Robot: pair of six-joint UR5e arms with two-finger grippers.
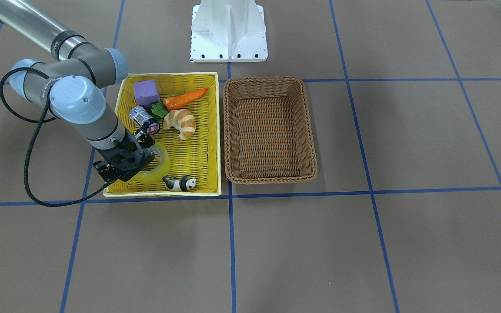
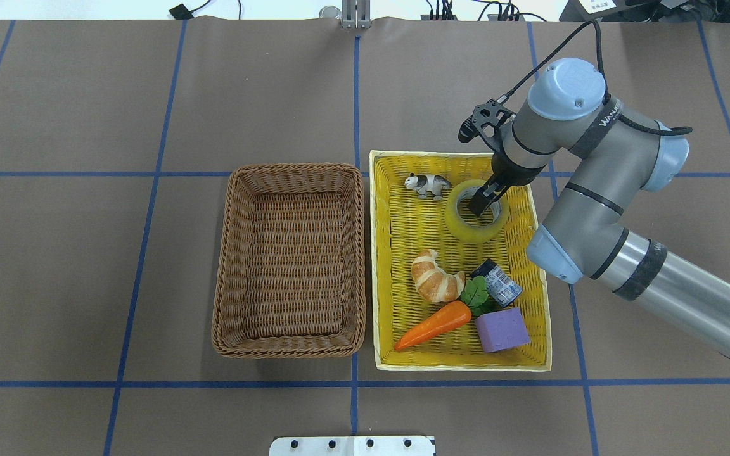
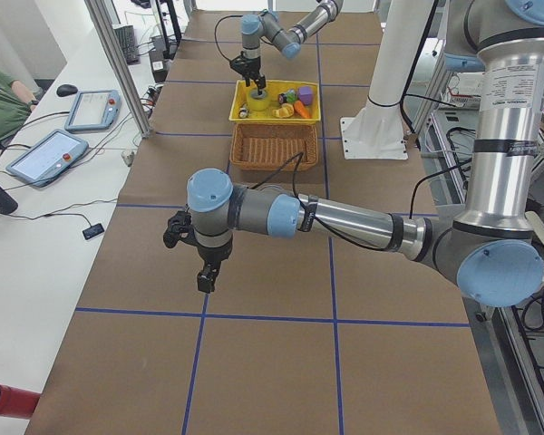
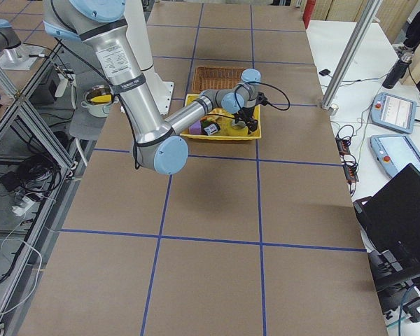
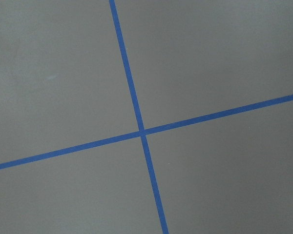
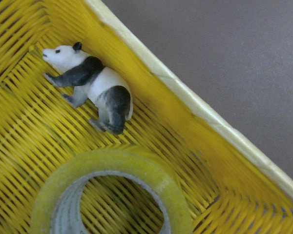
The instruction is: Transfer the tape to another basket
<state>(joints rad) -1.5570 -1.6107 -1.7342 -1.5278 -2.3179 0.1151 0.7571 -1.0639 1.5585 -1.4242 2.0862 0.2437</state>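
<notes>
Yellowish tape (image 2: 466, 229) flat in yellow basket (image 2: 460, 366) beneath right gripper (image 2: 487, 197), one finger (image 2: 479, 204) inside core; jaws wide open; jaw opening unclear for left gripper (image 3: 205, 279).

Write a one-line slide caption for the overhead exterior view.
Right gripper at the core of the tape inside the yellow basket, the empty brown wicker basket alongside.

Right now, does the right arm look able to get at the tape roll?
Probably yes. The right gripper hangs right over the tape in the yellow basket, a finger seemingly down in its hole. Nothing lies on the roll; the toy panda sits beside it, apart.
</notes>
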